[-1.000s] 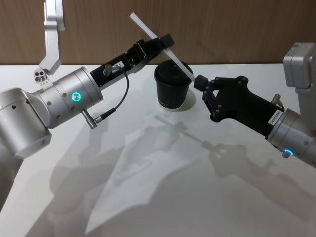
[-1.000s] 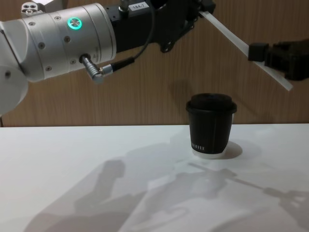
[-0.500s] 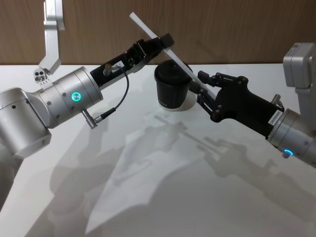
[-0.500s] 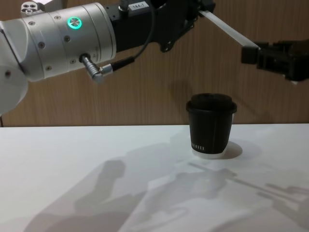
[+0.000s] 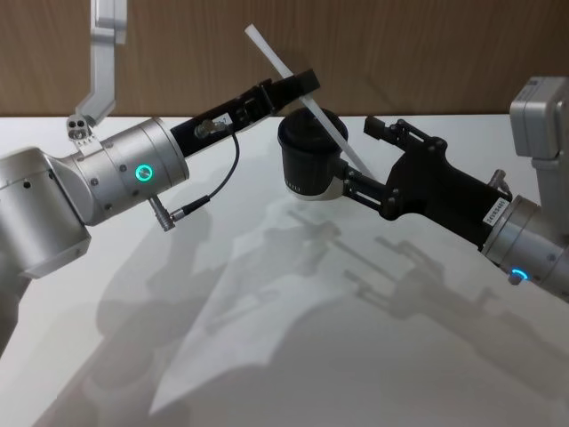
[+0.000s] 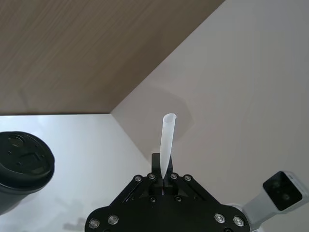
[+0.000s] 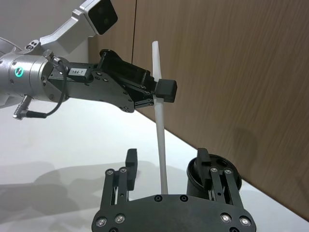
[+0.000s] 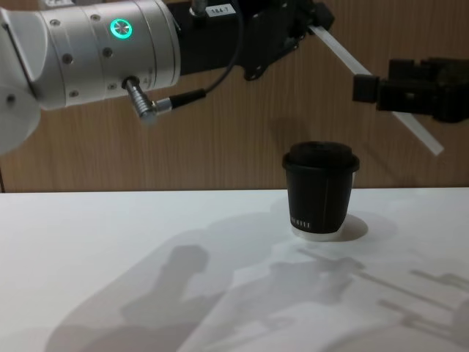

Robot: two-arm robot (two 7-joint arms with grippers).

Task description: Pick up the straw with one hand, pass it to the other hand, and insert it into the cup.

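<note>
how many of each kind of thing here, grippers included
straw: 1
cup: 1
grippers: 2, the left gripper and the right gripper
total: 4

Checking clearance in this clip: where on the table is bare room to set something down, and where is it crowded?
Bare: the near half of the table in front of the cup, and the stretch left of the cup. Crowded: above and right of the cup, where the left gripper holds the straw and the open right gripper straddles it.
</note>
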